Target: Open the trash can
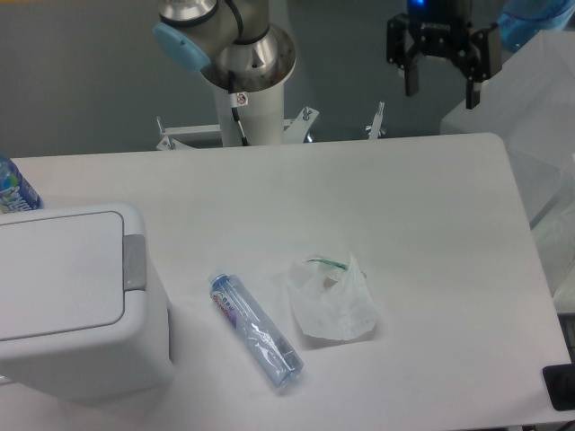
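Note:
The trash can (76,301) is a boxy white bin at the table's near left corner. Its flat lid panel (56,274) lies down, closed, with a small grey tab (134,262) on its right edge. My gripper (441,90) hangs high at the back right, above the table's far edge and far from the bin. Its two black fingers stand apart, open, with nothing between them.
A clear plastic bottle (257,330) lies on its side right of the bin. A crumpled translucent white plastic bag (331,301) sits beside it. Another bottle's top (13,187) shows behind the bin at the left edge. The arm's base (244,72) stands at the back.

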### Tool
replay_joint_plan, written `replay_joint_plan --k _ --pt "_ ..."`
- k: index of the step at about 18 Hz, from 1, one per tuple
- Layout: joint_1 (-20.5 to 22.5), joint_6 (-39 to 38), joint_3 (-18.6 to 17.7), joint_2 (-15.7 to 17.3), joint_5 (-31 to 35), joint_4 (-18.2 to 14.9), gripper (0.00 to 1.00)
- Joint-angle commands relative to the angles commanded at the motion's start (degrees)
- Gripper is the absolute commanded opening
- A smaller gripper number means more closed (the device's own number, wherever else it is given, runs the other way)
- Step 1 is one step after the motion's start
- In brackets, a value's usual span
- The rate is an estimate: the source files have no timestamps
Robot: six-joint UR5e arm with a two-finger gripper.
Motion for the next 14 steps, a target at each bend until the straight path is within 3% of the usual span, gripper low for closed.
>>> replay_joint_plan --k 5,9,14 --pt "-0.1 -1.0 0.1 -0.1 -0.3 0.1 1.00" --pt "-0.5 -13.6 1.6 -0.8 -3.2 0.2 1.00" --pt "-4.4 -24.2 4.5 -2.8 -3.3 0.3 1.00"
